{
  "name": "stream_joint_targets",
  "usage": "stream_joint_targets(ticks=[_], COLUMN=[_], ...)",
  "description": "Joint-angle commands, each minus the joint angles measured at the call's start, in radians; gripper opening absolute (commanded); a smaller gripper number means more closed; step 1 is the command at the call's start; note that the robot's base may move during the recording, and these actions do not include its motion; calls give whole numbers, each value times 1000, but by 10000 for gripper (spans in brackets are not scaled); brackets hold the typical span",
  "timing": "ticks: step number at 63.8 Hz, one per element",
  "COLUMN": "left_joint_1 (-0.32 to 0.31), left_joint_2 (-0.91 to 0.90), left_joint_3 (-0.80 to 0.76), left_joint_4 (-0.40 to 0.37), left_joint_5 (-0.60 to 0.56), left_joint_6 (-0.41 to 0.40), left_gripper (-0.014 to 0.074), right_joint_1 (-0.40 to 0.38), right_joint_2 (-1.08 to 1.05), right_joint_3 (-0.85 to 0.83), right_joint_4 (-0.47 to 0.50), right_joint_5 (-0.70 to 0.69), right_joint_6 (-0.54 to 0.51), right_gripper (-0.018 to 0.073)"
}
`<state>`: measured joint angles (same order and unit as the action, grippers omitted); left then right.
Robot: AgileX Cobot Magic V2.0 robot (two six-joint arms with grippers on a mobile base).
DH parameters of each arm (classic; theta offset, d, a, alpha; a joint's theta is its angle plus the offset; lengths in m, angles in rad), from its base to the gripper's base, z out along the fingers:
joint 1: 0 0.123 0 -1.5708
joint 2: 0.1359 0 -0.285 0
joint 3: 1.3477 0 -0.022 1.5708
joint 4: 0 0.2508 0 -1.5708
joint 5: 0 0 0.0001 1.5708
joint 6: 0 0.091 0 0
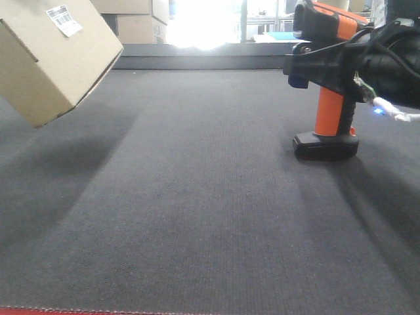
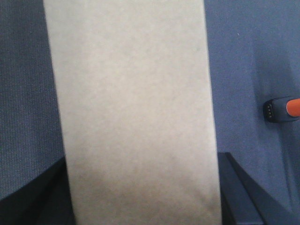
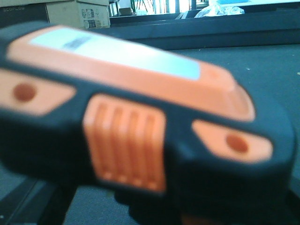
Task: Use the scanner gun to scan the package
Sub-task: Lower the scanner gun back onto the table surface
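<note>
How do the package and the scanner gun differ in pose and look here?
The package hangs tilted, clear of the mat; the scanner gun stands upright, base on the mat. The package is plain tan and far bigger; the scanner gun is black and orange. Both are over the same dark mat.

package [image 1: 52, 65]: plain tan cardboard box, closed, raised off table at far left, tilted, one corner lowest. White barcode sticker [image 1: 64, 20] on upper face. Left wrist view: package [image 2: 136, 112] shows blank tan face.

scanner gun [image 1: 330, 111]: black body, orange top stripe, orange handle, flat black base. Upright at right, base seemingly on table, well apart from package. Right wrist view: scanner gun [image 3: 126, 140] blurred close-up, orange ribbed panel, pale top label.
</note>
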<state>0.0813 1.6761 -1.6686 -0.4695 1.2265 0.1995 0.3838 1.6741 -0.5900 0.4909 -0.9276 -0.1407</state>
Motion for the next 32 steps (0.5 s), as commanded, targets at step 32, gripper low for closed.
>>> stream_joint_targets(ticks=[32], left_joint_1=[-6], left_joint_2=[-14], left_joint_3=[-8], left_joint_4=[-27], left_joint_5=[-5], left_joint_6=[-2], left_gripper=[-111], right_joint_1=[-4], right_joint_2=[-43], right_joint_3=[16], right_joint_4=[5], right_joint_5=[54], right_joint_6=[1], right_gripper=[568])
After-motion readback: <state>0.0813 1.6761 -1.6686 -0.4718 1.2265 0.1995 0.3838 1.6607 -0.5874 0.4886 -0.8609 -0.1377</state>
